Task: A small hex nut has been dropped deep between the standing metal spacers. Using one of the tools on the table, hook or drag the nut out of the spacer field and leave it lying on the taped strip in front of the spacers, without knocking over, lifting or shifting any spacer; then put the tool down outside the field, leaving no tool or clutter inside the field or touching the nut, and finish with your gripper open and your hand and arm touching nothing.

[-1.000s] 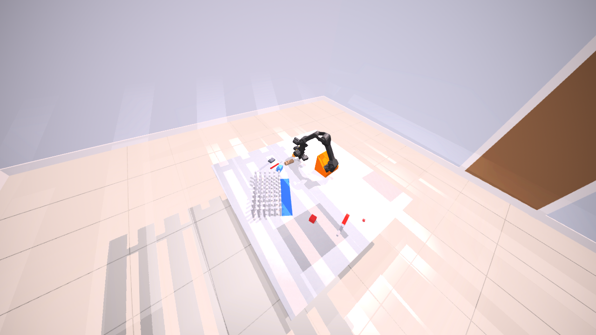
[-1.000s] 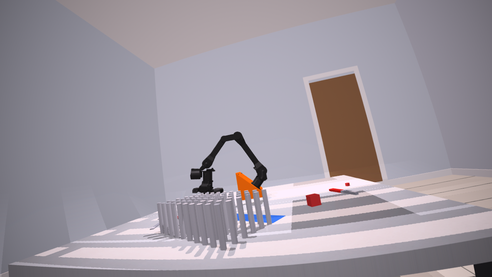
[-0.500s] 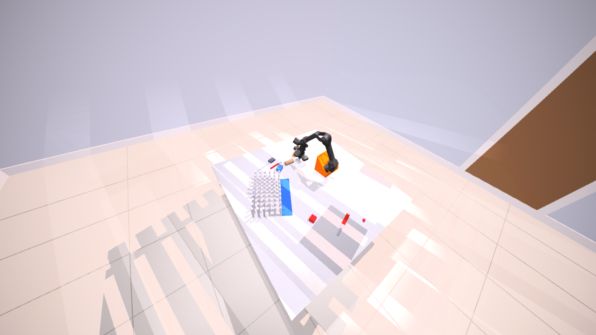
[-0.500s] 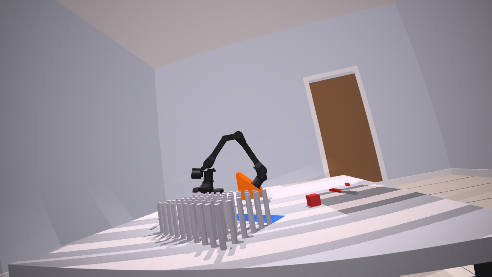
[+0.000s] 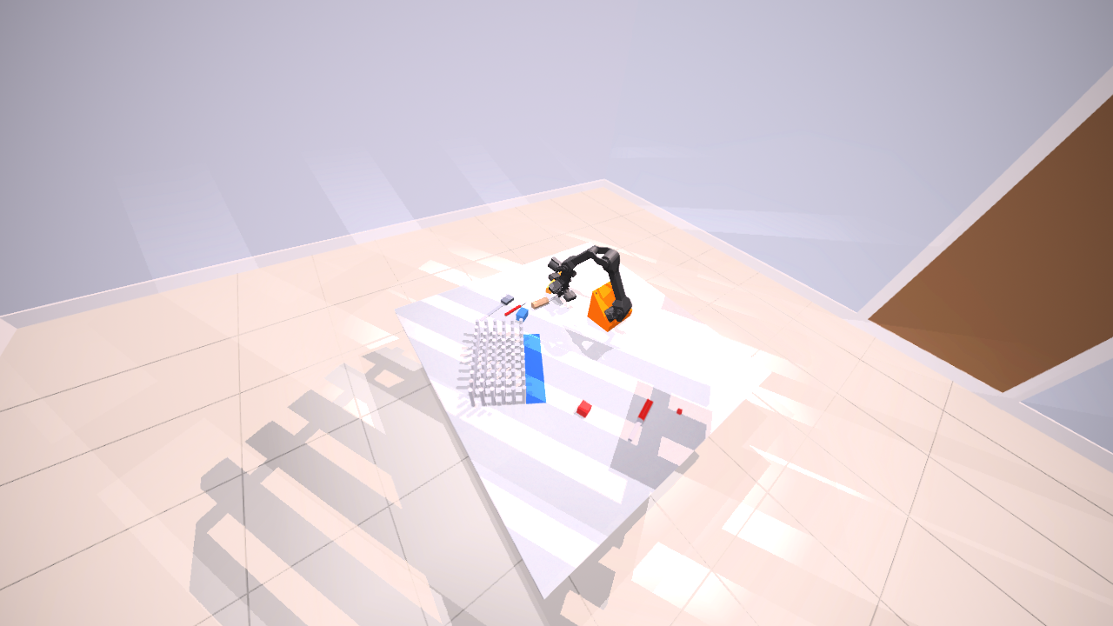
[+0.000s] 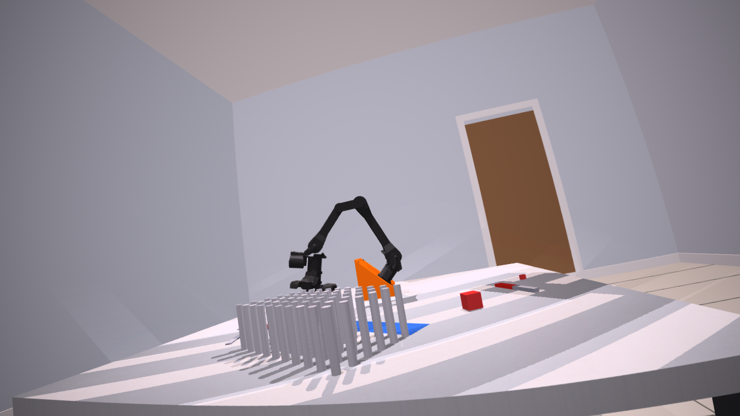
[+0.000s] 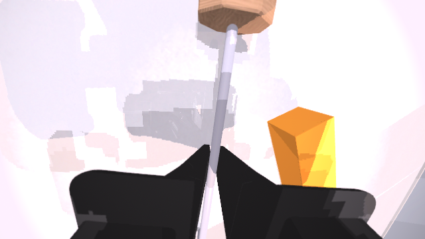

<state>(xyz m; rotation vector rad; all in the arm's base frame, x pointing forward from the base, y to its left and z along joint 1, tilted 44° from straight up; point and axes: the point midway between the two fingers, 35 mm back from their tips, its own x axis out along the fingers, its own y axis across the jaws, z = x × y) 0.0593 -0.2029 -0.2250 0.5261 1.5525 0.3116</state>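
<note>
table [image 5: 591, 467] first — white top, the block of standing spacers [image 5: 496, 364] sits well apart from the arm's base, with the blue taped strip [image 5: 534, 368] running along the side of the block that faces the arm. every spacer i can see in the exterior view stands upright. the nut itself i cannot find in any view; i take it to be down among the spacers, hidden.

step in hand, as i judge it: the tool pickup. nothing on the strip yet, so the dragging has not begun.

arm [image 6: 356, 217] pose: folded into a high arch, elbow up, wrist pointing straight down at the table near its orange mount [image 5: 603, 308], well clear of the spacers. the gripper [image 7: 212, 166] is low over the table, beside the small cluster of other items — a red stick [image 5: 512, 309], a blue block [image 5: 523, 313], a grey piece [image 5: 507, 298].

claw state: jaws pressed nearly together and pinching the thin metal rod [image 7: 223, 89] of a tool; the rod runs out ahead between them to a wooden handle [image 7: 237, 14]. so i hold it by the shaft, not the handle. whether the tool is off the table i cannot tell.

an orange block [image 7: 303, 146] stands just beside the rod, on the right of the wrist view.

next move calls for: a clean lift, then a carry over to the strip side, and the rod lined up with a lane between spacers — slim clearance, any sideways sweep could tip one.
</note>
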